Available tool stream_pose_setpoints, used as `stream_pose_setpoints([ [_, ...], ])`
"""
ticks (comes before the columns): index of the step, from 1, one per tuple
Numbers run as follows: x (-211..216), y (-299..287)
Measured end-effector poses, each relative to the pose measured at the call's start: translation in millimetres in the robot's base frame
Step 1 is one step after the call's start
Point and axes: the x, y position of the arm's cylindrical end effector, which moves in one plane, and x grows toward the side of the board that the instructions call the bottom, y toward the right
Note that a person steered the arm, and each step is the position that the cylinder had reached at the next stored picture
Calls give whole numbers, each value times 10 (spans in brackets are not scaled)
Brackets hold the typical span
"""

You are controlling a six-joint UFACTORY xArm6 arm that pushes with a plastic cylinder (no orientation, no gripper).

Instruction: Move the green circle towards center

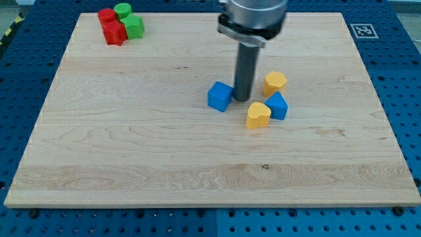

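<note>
Small round green circle (122, 10), flat side up, far up in the view's top left corner of the wooden board (131, 151), touching the red blocks (110, 26) and the other green block (134, 26), well apart from the middle.

My arm comes down from the view's top, its grey metal collar cut off by the frame edge. Below the collar my dark rod hangs straight and upright. My tip (241, 99) rests at board height near the middle of the view, a little right of centre. I carry no gripper.
</note>
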Motion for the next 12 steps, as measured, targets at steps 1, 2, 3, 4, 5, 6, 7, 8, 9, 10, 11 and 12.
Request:
stream_pose_setpoints([
  [1, -171, -284],
  [2, -286, -705],
  [3, -662, -1442],
  [4, -950, -2449],
  [5, -1038, -3067],
  [6, -1417, -3140],
  [7, -1963, -3388],
  [8, -1964, -3401],
  [9, -2338, -3397],
  [10, -2353, -3386],
  [11, -2341, -3211],
  [12, -2341, -2769],
])
